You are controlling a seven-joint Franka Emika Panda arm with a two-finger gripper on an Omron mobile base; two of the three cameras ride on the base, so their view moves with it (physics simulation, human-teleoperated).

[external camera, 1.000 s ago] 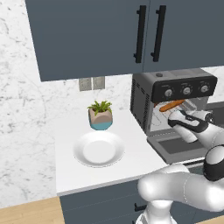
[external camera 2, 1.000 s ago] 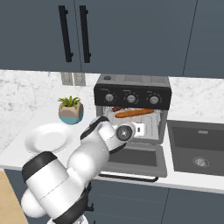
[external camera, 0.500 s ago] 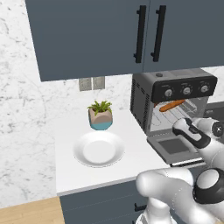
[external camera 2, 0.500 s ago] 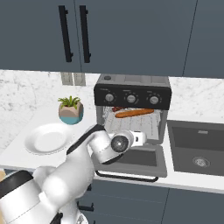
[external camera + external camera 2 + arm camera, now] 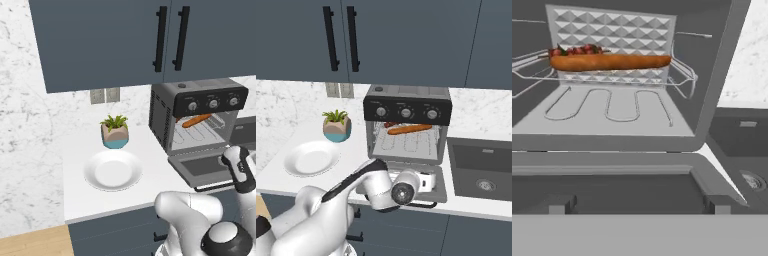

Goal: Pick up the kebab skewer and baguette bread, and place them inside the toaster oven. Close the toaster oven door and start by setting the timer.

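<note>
The toaster oven (image 5: 200, 100) (image 5: 406, 107) stands on the counter with its door (image 5: 202, 167) (image 5: 612, 190) dropped open and lying flat. On the wire rack inside lies the orange-brown baguette bread (image 5: 196, 120) (image 5: 408, 129) (image 5: 609, 61). Just behind it on the rack rests the kebab skewer (image 5: 390, 124) (image 5: 577, 50), partly hidden by the loaf. My gripper (image 5: 640, 205) hangs low over the door's front edge, facing into the oven. It is open, its fingertips (image 5: 562, 202) are wide apart, and nothing is between them.
A white plate (image 5: 112, 171) (image 5: 311, 157) sits on the counter left of the oven, with a small potted plant (image 5: 115, 132) (image 5: 337, 125) behind it. A sink (image 5: 483, 170) lies to the oven's right. Dark upper cabinets hang above.
My hand has drawn back from the oven mouth and sunk toward the front edge of the open door. The baguette and skewer stay on the rack.
</note>
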